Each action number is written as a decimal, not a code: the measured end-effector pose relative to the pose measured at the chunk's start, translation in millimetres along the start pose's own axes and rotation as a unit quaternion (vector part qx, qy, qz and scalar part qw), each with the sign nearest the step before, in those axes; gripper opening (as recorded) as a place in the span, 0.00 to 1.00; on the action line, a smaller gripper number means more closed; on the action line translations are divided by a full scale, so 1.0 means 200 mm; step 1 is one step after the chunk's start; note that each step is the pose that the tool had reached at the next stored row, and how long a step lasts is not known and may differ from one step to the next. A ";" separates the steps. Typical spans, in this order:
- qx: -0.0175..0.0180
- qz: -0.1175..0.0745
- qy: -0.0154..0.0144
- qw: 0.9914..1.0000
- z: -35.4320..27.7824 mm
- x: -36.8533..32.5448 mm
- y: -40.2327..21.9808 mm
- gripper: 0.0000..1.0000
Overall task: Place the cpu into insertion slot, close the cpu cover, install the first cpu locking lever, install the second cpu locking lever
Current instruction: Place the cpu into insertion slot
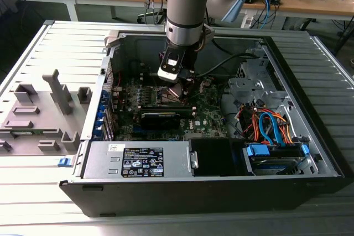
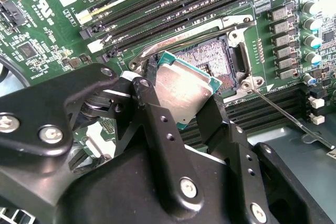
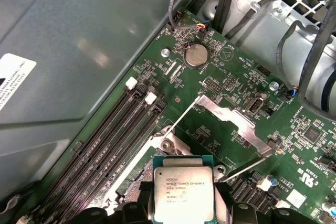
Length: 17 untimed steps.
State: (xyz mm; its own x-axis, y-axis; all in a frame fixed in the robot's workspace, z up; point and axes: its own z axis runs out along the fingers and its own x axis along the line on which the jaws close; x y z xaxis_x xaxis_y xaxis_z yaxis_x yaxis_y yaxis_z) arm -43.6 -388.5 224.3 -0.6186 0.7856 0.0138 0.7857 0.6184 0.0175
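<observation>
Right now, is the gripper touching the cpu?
Touching. In the second wrist view, the gripper has its black fingers pressed against two opposite edges of the cpu.

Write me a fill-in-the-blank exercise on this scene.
1. The gripper is ____ on the cpu.
2. The insertion slot, its pins bare, is ____.
3. The cpu cover is swung ____.
Missing words: shut; empty; open.

Silvery cpu [image 2: 184,90] tilted; bare insertion slot [image 2: 212,56] beneath
</observation>
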 end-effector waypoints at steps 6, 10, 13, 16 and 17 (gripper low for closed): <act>0.000 0.003 0.000 1.000 0.000 0.000 0.000 0.55; 0.000 0.006 0.000 1.000 0.000 0.000 0.000 0.55; 0.000 0.008 0.000 1.000 0.000 0.000 0.000 0.55; 0.000 0.009 0.000 1.000 0.000 0.000 0.000 0.55; 0.000 0.010 0.000 1.000 0.000 0.000 0.000 0.55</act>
State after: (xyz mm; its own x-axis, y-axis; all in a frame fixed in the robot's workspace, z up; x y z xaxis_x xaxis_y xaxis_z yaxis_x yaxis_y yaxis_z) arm -43.6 -388.5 224.2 -0.6029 0.7977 0.0138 0.7978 0.6027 0.0174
